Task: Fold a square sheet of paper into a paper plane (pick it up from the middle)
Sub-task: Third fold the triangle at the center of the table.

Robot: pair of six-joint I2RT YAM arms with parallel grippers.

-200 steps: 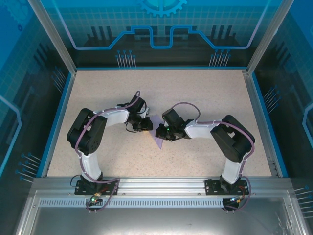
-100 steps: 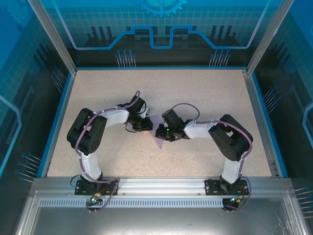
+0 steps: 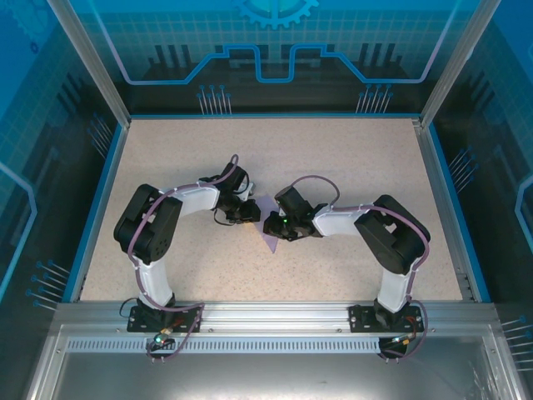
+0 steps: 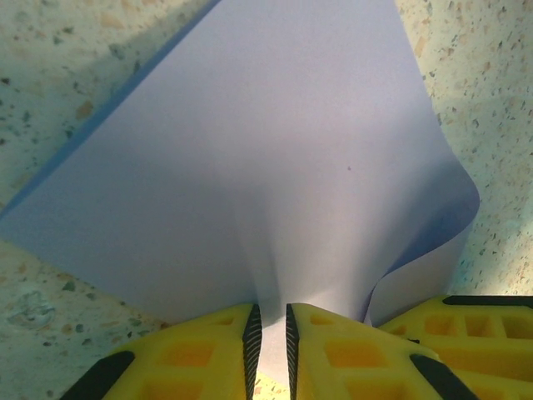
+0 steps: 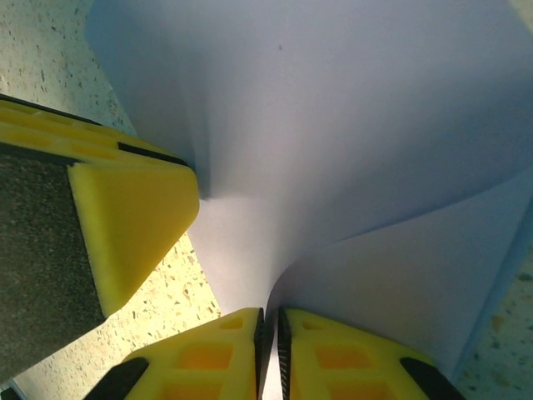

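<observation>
Paper sits between the two arms near the middle of the speckled table [image 3: 350,158]: the square sheet of paper [image 3: 271,242] is bulged up rather than lying flat, with one corner curled over. The left gripper [image 4: 269,321] has its yellow fingers [image 4: 200,354] open to a thin slit with a fold of the sheet loose between them. The right gripper [image 5: 268,321] stands slightly open around another fold the same way, just beside the left one.

Held left arm [image 3: 151,227], right arm [image 3: 390,235] bent inward, left gripper [image 3: 247,214], right gripper [image 3: 273,223] nearly tip to tip, both slightly open at the paper [image 4: 275,167].
</observation>
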